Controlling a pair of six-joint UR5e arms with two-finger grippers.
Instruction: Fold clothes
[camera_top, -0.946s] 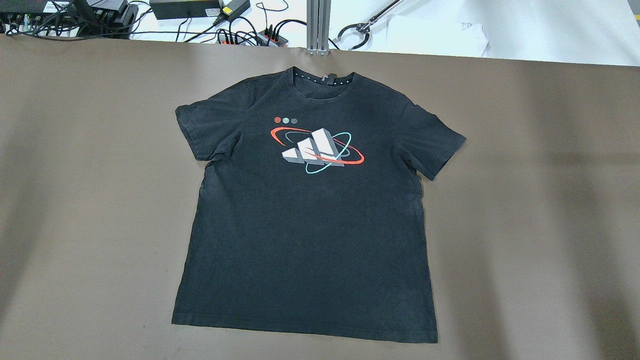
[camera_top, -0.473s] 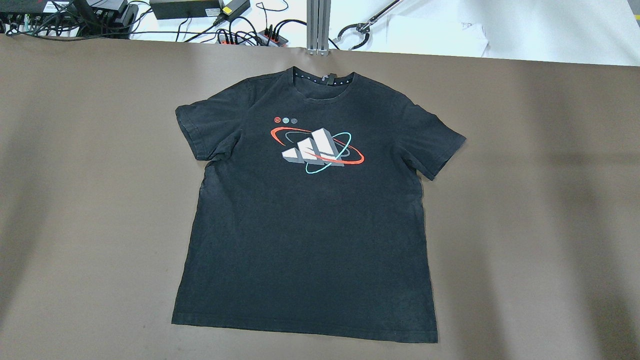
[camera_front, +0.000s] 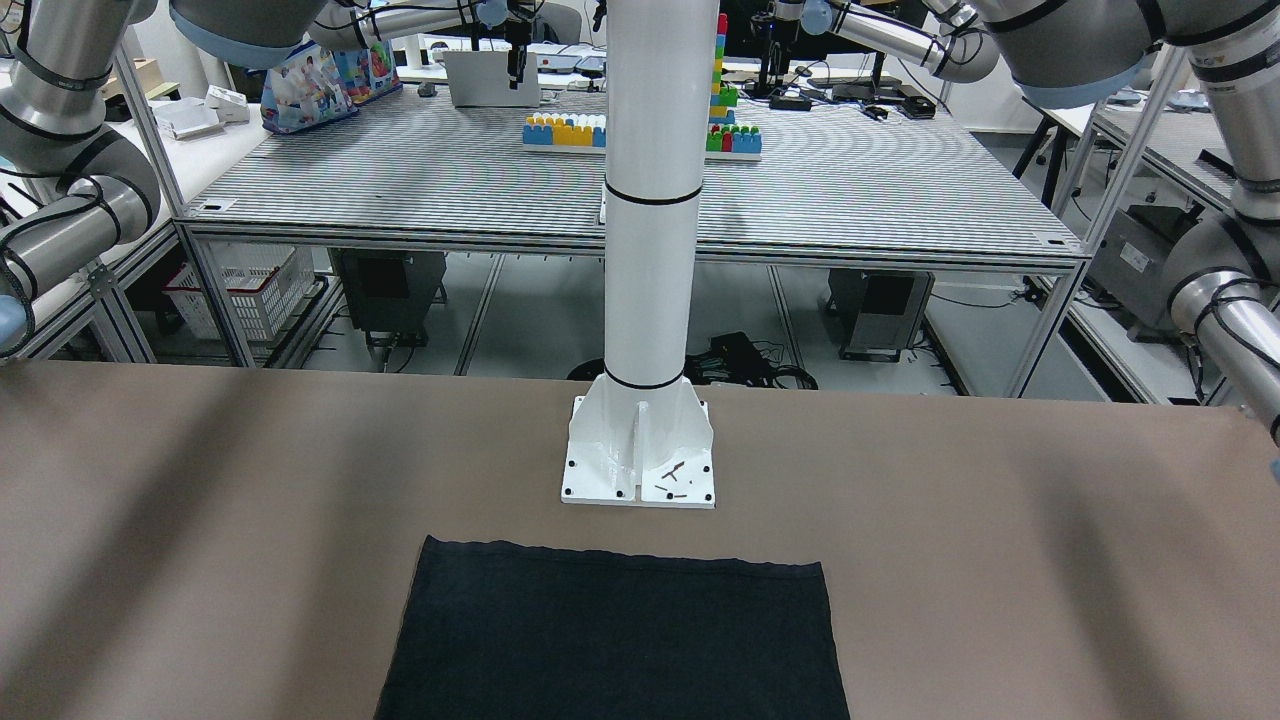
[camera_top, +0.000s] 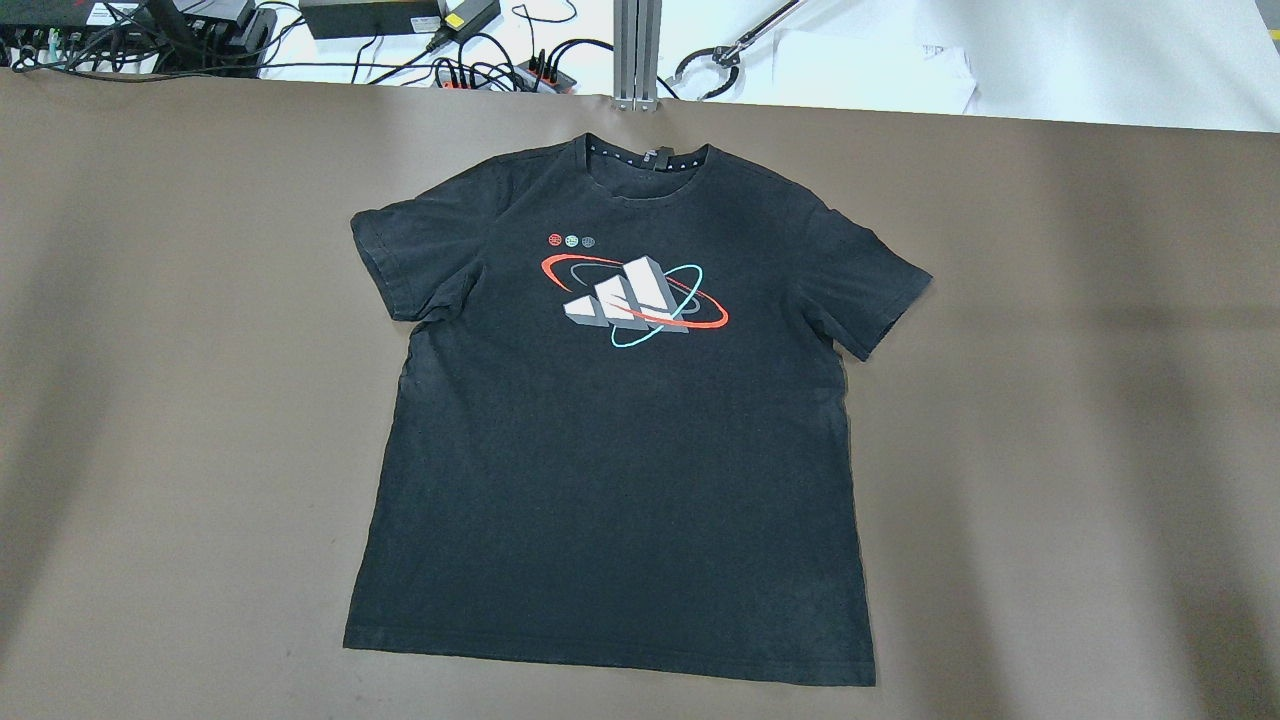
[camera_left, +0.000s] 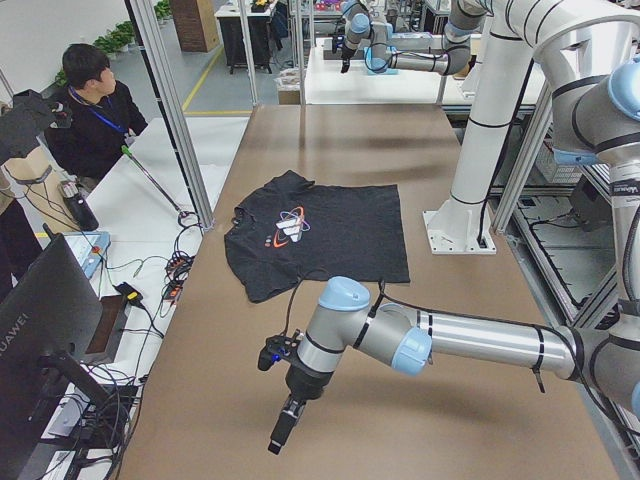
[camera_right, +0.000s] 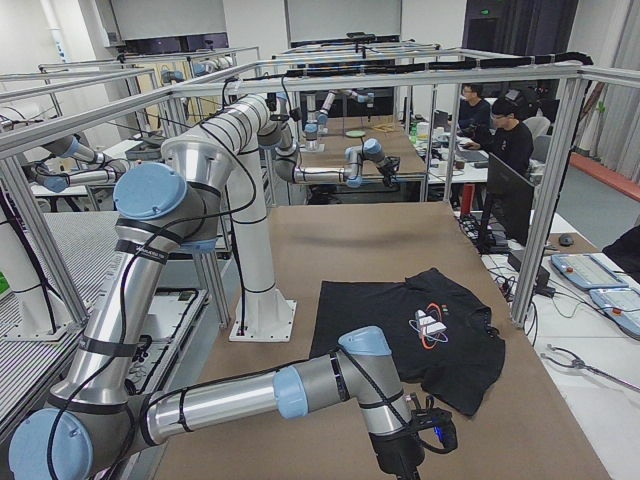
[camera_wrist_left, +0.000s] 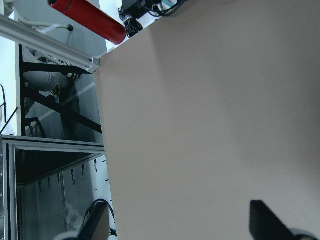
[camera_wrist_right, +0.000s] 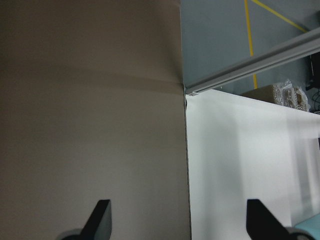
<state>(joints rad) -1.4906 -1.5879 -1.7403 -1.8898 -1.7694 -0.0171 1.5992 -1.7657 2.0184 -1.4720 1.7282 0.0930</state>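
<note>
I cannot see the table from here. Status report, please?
Left gripper open, right gripper open, both over bare table. Black T-shirt flat, print up, not yet folded. Nothing on it.

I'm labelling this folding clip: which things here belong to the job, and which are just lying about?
Job: black T-shirt, spread flat on the brown table; left gripper and right gripper, both open.
Lying about: white pillar; power strip with cables; toy bricks.

One black T-shirt, one white pillar, two arms, perhaps two people
</note>
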